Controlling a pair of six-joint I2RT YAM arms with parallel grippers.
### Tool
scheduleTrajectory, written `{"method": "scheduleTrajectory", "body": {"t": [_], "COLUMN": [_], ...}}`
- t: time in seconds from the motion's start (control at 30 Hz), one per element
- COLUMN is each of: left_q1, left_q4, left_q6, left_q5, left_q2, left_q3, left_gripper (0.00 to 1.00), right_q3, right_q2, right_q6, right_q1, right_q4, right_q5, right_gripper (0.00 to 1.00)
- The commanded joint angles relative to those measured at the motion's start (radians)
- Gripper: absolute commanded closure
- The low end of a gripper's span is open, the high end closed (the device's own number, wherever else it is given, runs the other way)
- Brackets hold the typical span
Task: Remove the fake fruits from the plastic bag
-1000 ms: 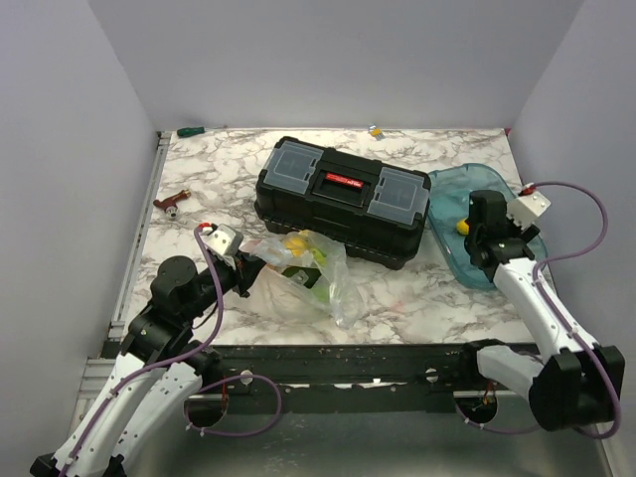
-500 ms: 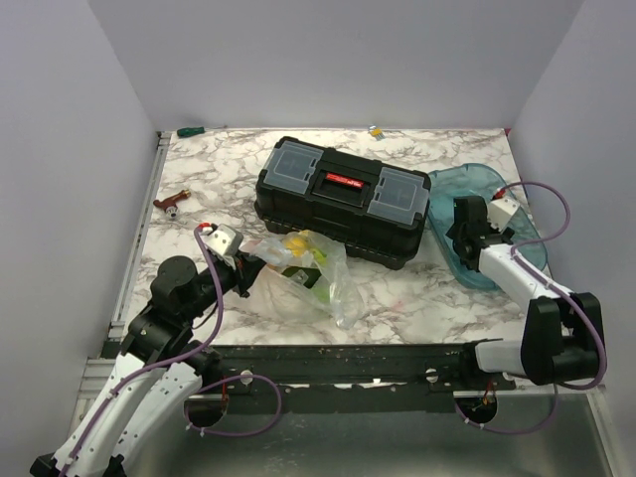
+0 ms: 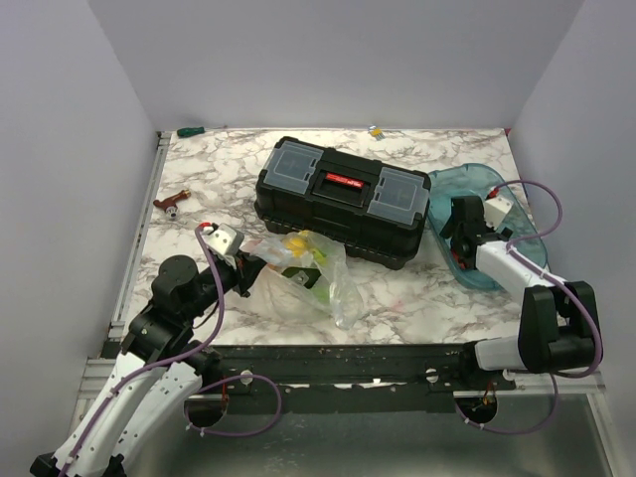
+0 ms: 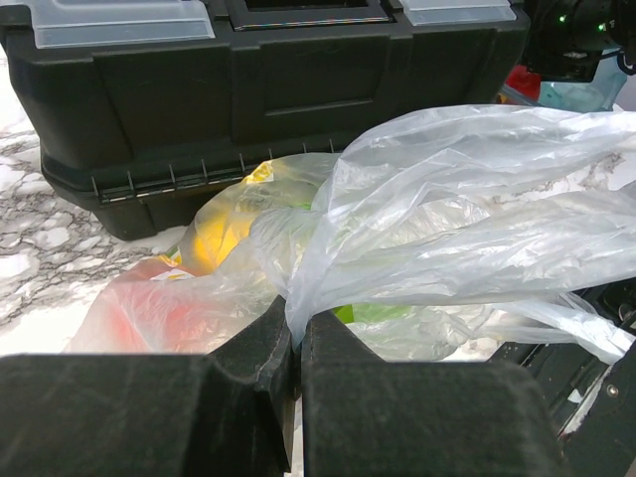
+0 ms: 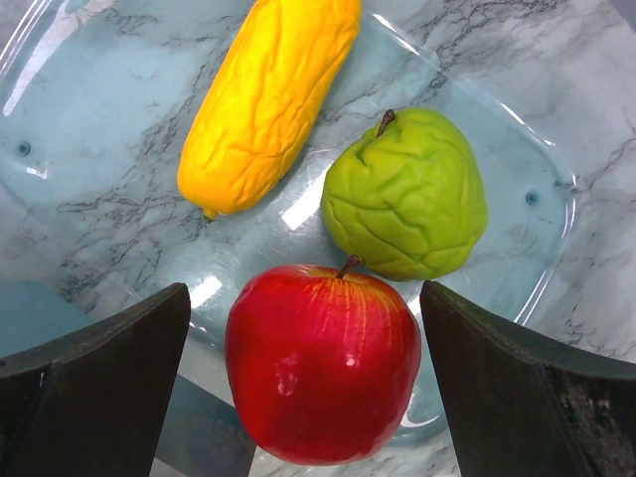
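Pinching the plastic bag (image 4: 447, 229) shut-jawed, the left hand (image 4: 296, 333) sits at the near left of the desk (image 3: 199, 164); the right hand (image 5: 310, 383) is spread wide over the blue tray (image 5: 89, 149).

The left hand's fingers are closed on a gathered fold of the clear film, and the bag lies on the marble desk just in front of the black toolbox (image 3: 343, 199), with yellow, green and red-orange fruits (image 4: 224, 234) showing through it (their shapes blurred by the crinkles). In the tray on the right, beside the toolbox, lie a red apple (image 5: 323, 363), a wrinkled green fruit (image 5: 405, 194) and a long yellow fruit (image 5: 268, 99). The apple rests between the right hand's parted fingers, which grip nothing.
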Motion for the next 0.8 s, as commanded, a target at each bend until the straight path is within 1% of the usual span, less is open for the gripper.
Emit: {"method": "scheduleTrajectory", "body": {"t": [0.0, 0.2, 0.33, 0.4, 0.63, 0.7, 0.77], "left_q1": [0.006, 0.006, 0.006, 0.006, 0.006, 0.007, 0.007], "left_q4": [0.017, 0.020, 0.018, 0.018, 0.019, 0.018, 0.018], "left_q6": [-0.003, -0.004, -0.004, -0.004, -0.006, -0.007, -0.007], "left_q5": [0.024, 0.029, 0.029, 0.029, 0.036, 0.037, 0.039], "left_q2": [-0.015, -0.014, -0.010, -0.011, -0.006, -0.007, -0.009], "left_q3": [0.012, 0.012, 0.012, 0.012, 0.013, 0.013, 0.013], "left_gripper": [1.00, 1.00, 1.00, 1.00, 1.00, 1.00, 1.00], "right_q3": [-0.006, 0.024, 0.049, 0.060, 0.120, 0.136, 0.146], "right_q2": [-0.005, -0.109, -0.211, -0.268, -0.471, -0.515, -0.537], "right_q6": [-0.023, -0.036, -0.013, -0.016, -0.056, -0.064, -0.055], "right_q1": [-0.005, -0.005, -0.005, -0.005, -0.005, -0.005, -0.004], "right_q4": [0.012, -0.059, -0.121, -0.139, -0.173, -0.172, -0.154], "right_q5": [-0.019, -0.023, -0.058, -0.103, -0.357, -0.446, -0.573], "right_gripper": [0.00, 0.00, 0.00, 0.01, 0.01, 0.03, 0.06]}}
